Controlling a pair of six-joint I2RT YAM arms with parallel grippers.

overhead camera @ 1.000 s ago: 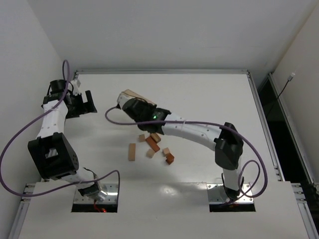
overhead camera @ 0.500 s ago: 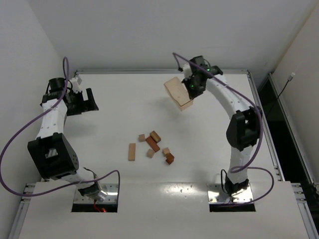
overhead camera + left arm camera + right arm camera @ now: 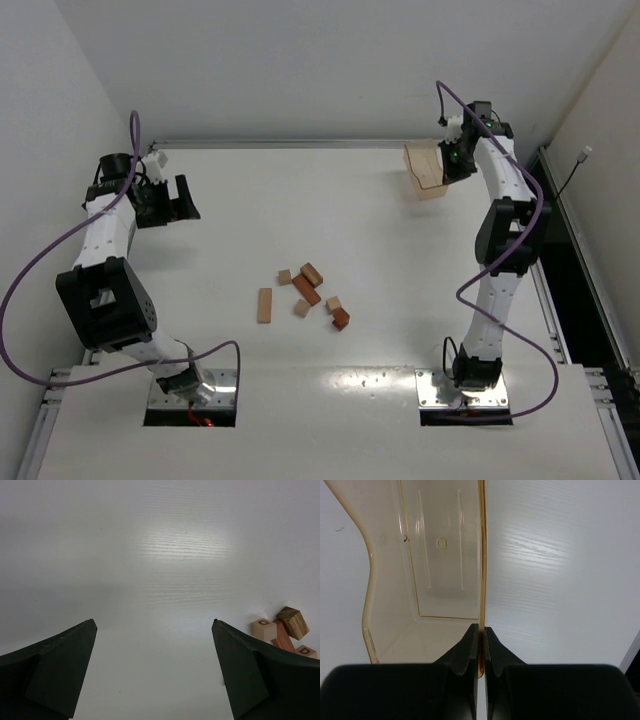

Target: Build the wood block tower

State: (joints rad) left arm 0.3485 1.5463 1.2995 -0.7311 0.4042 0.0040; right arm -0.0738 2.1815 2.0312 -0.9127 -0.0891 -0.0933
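Observation:
Several wood blocks (image 3: pixel 306 290) lie scattered flat on the white table (image 3: pixel 250 220) at its centre, tan and reddish-brown; no tower stands. A few of them show at the right edge of the left wrist view (image 3: pixel 292 622). My left gripper (image 3: pixel 180 197) is open and empty at the far left, well away from the blocks, with only bare table between its fingers (image 3: pixel 154 622). My right gripper (image 3: pixel 447 165) is at the far right back of the table, shut on the side wall of the translucent orange tray (image 3: pixel 425 172). The tray (image 3: pixel 440 570) is empty, its wall pinched between my fingertips (image 3: pixel 481 630).
A raised rail (image 3: pixel 320 144) runs along the table's far edge, and another along the right side (image 3: pixel 520 230). White walls close in the left and back. Both arm bases sit at the near edge.
My right arm has swung the tray from above the blocks at the centre out to the far right back corner. The blocks and the left arm have stayed put.

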